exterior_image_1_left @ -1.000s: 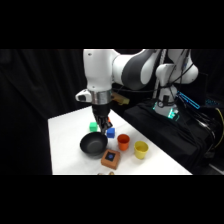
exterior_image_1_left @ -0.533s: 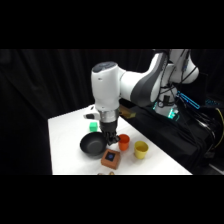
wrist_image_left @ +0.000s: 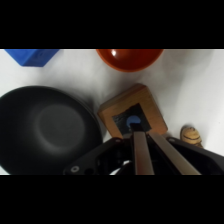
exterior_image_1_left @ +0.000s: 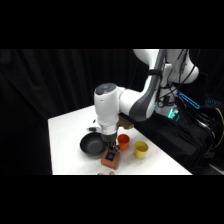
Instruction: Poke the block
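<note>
White arm is reaching down from the upper right, and the tool (exterior_image_1_left: 111,148) is hanging directly over the block (exterior_image_1_left: 110,159). The block is sitting flat near the desk (exterior_image_1_left: 65,135) front edge, just beside the black pan (exterior_image_1_left: 92,145) and in front of the orange cup (exterior_image_1_left: 123,142).

Wrist view: the two fingers (wrist_image_left: 141,152) are lying pressed together, no gap showing between them, nothing between them, and their tips are reaching the dark blue square on the block's (wrist_image_left: 134,116) top (whether they are actually touching it or sitting a hair above, I cannot tell). The block is showing turned at an angle, one corner almost against the pan's (wrist_image_left: 45,130) rim.

The orange cup (wrist_image_left: 130,57) is lying beyond the block, apart from it. A blue cube (wrist_image_left: 32,56) is sitting past the pan at the frame's upper left. A small brown striped thing (wrist_image_left: 191,135) is resting just beside the block's other side; too blurred to name.

Side view: a yellow cup (exterior_image_1_left: 141,149) is standing beside the orange one, well clear of the tool.
</note>
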Available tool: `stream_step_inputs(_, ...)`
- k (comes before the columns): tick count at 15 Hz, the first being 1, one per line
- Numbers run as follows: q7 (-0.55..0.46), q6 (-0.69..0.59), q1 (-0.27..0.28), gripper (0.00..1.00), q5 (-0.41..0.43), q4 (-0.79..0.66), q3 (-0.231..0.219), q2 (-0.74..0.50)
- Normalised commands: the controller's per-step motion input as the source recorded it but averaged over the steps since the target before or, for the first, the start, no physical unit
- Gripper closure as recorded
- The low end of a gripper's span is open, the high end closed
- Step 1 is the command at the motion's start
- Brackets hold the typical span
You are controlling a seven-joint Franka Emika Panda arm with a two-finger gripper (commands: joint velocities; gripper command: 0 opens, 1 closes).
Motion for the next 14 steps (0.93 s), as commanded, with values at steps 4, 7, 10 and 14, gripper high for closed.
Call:
stream_step_inputs(4, -0.06, 0.19, 0.020, 1.00, -0.054, 0.12, -0.033, 0.18)
stream_step_inputs(7, -0.06, 0.16, 0.027, 1.00, -0.042, 0.13, -0.035, 0.17)
stream_step_inputs(10, -0.06, 0.10, 0.030, 1.00, -0.044, 0.08, -0.036, 0.08)
stream_step_inputs(14, -0.03, -0.16, 0.058, 1.00, -0.056, -0.13, -0.040, -0.34)
